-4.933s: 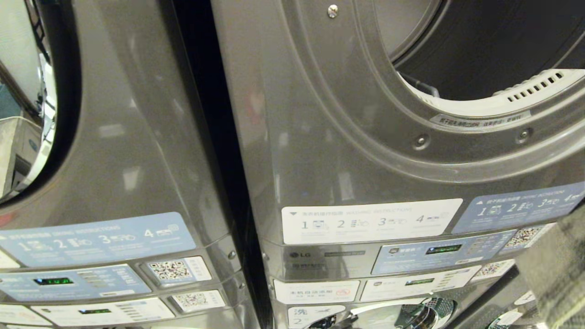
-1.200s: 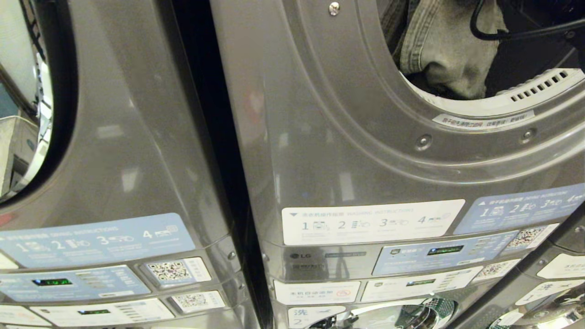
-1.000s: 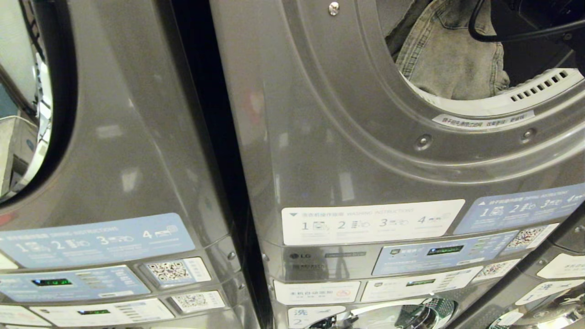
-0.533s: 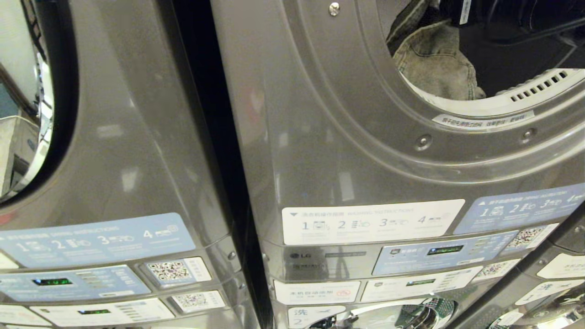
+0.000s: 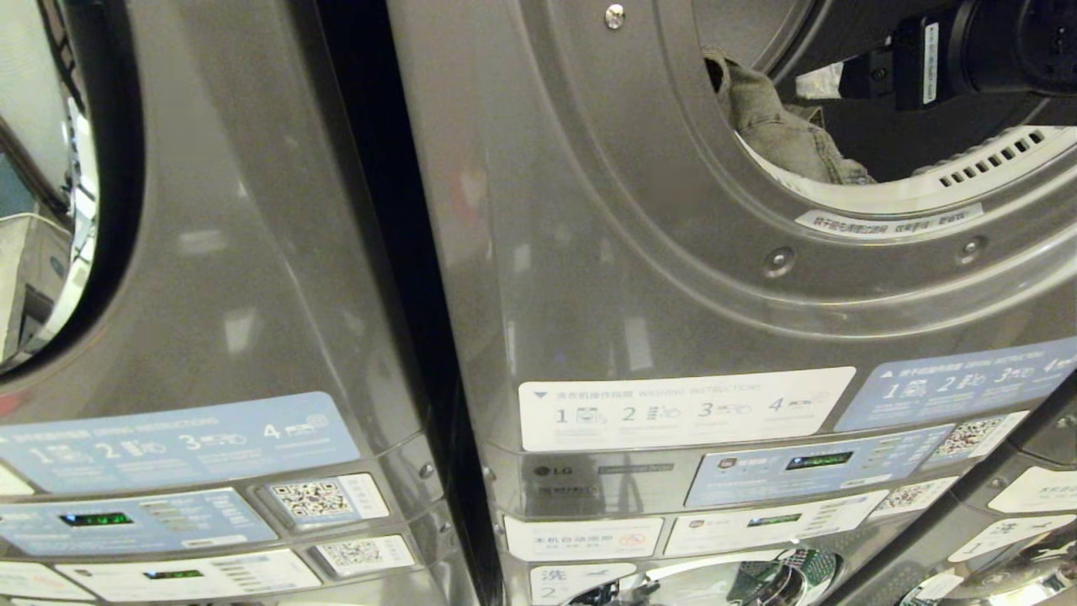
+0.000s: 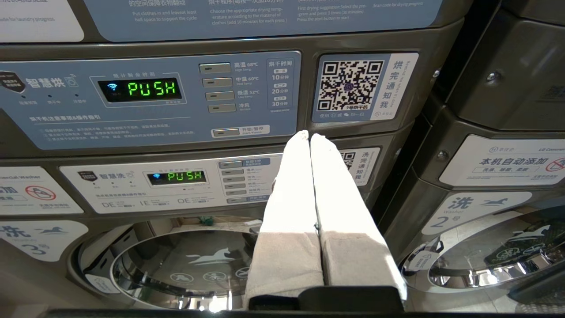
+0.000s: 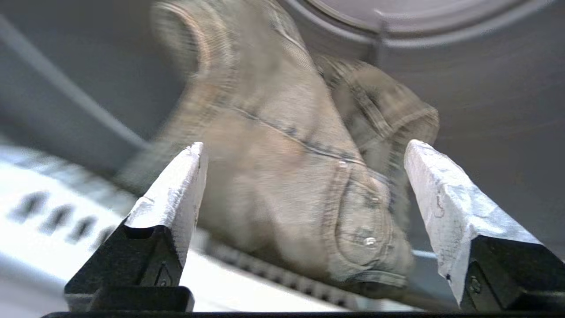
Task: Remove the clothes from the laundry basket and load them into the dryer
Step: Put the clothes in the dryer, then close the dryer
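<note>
The right gripper (image 7: 304, 150) is showing two pale, scuffed wedge-shaped fingers (image 7: 176, 194) on black mounts with small screws. The left gripper (image 6: 310, 137) is wearing long off-white fingers. The right arm (image 5: 968, 46) is showing black housing with a white label.

The carrying surface is the dryer drum (image 5: 867, 143), seen through the round door opening at the 1 o'clock corner of the head view. One garment (image 5: 778, 126) of grey denim lies in it, bunched against the drum's edge at 9 o'clock of the opening, its lower folds resting on the white perforated lip (image 5: 968, 172) that runs along the opening at 6 o'clock. In the right wrist view the same garment (image 7: 287, 176) sits on the drum's floor just beyond the slotted white lip (image 7: 53, 221), seams and rivets showing, folded over on itself. Whether a second piece lies beneath cannot be told.
</note>
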Robot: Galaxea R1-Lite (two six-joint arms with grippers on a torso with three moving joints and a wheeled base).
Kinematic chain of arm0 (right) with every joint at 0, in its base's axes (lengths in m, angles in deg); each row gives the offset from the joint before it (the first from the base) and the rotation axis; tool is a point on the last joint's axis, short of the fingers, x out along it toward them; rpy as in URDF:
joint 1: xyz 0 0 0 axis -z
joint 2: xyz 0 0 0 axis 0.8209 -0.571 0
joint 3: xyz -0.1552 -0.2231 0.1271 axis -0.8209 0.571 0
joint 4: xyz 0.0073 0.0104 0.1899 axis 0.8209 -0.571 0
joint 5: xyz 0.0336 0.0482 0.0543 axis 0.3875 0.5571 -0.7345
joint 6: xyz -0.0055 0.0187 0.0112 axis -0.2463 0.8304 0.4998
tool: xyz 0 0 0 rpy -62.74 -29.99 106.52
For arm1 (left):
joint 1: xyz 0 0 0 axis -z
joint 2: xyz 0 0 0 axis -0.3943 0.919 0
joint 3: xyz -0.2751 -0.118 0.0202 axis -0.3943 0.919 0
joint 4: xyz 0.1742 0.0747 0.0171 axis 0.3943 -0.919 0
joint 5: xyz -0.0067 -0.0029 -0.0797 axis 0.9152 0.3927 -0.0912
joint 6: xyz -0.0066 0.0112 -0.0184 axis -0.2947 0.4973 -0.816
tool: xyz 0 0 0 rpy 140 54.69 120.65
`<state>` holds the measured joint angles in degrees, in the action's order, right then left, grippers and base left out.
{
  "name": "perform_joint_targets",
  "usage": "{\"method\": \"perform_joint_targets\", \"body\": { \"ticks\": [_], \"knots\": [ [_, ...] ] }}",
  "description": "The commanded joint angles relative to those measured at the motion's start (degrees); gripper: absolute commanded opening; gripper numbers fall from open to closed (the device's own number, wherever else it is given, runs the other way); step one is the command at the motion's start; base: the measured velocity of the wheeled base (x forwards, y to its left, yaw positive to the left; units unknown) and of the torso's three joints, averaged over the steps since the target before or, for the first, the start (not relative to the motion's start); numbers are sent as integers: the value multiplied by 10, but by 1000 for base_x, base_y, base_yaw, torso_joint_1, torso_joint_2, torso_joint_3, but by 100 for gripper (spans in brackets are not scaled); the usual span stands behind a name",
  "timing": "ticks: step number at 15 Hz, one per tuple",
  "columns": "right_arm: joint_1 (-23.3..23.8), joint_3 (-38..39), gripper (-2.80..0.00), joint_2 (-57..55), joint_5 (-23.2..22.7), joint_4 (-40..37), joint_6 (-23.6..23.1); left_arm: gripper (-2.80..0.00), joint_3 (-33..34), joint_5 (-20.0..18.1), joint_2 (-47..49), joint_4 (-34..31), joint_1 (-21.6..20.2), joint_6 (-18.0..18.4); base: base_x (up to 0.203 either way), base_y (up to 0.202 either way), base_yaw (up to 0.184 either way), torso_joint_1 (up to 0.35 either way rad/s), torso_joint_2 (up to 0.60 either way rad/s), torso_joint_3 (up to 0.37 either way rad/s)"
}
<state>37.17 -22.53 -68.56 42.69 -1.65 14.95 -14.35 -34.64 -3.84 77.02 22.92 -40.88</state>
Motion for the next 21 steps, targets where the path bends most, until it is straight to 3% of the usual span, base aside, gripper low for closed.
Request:
{"method": "perform_joint_targets", "body": {
  "ticks": [1, 6, 7, 14, 21],
  "knots": [
    [0, 1, 0, 19, -15, -2, 0, -280, 1, 0, 1, 0, 0, 0, 0, 0, 0, 0, 0, 0],
    [-1, 9, 0, 41, -14, 15, 9, -280, 0, 0, 1, 0, 0, 0, 0, 0, 0, 0, 0, 0],
    [-1, 27, -280, 59, -13, 15, 9, -280, 0, 0, 1, 0, 0, 0, 0, 0, 0, 0, 0, 0],
    [6, 260, -280, 223, -3, 23, 14, -280, 0, 0, 0, 0, 0, 0, 0, 0, 0, 0, 0, 0],
    [6, 408, -280, 279, -1, 45, 22, -280, 0, 0, 0, 0, 0, 0, 0, 0, 0, 0, 0, 0]
  ]
}}
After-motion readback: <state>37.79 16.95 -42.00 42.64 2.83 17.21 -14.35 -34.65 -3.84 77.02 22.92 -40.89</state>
